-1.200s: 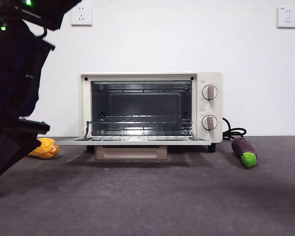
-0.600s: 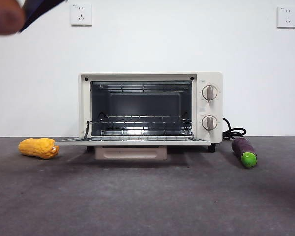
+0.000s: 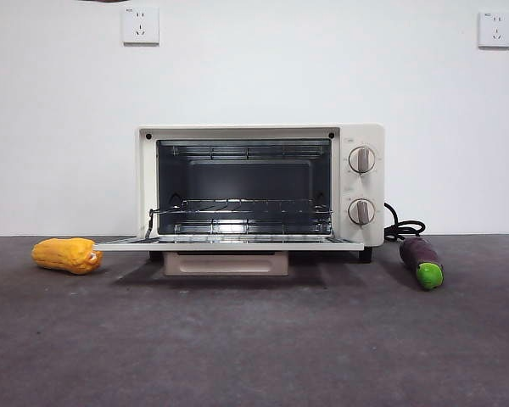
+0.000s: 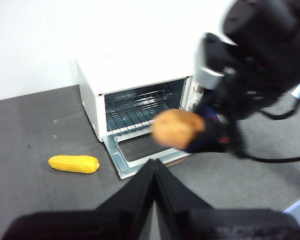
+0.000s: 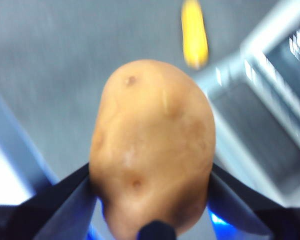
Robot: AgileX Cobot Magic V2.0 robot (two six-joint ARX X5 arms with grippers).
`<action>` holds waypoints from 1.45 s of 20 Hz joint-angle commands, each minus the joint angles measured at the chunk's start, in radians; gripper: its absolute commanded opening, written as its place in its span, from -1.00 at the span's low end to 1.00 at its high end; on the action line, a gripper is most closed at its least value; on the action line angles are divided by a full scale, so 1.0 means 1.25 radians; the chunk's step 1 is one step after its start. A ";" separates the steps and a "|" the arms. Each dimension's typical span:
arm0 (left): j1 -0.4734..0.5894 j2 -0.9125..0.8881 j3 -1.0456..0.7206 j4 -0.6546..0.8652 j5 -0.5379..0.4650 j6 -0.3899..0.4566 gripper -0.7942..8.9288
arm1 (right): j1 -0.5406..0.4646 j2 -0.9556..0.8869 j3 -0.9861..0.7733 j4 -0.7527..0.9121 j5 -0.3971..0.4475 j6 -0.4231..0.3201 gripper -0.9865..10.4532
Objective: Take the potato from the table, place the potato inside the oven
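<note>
Had the potato pinched between the right gripper jaws, up in the air above the table, just out front of the oven. Door already flopped down flat, rack bare. Left gripper looked squeezed closed on nothing, hanging back. Probably best to come in level over that door, clear its front edge, then set down mid-rack. Corn and eggplant well off to the sides.

Front view bright, even, sharp; soft shadow under oven. Wrist views partly motion-blurred: potato soft-edged, background smeared only in the right one, white wall overexposed.
</note>
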 commanded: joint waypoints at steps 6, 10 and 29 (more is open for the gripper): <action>-0.002 -0.007 -0.002 0.003 -0.003 0.009 -0.85 | -0.068 -0.310 -0.483 0.070 0.113 0.072 -0.66; -0.002 -0.007 -0.002 0.003 -0.049 0.013 -0.85 | -0.098 -0.412 -0.685 0.291 0.068 0.074 -0.66; -0.002 -0.007 -0.306 0.004 -0.065 -0.065 -0.85 | -0.298 -0.313 -0.962 0.952 -0.013 0.132 -0.66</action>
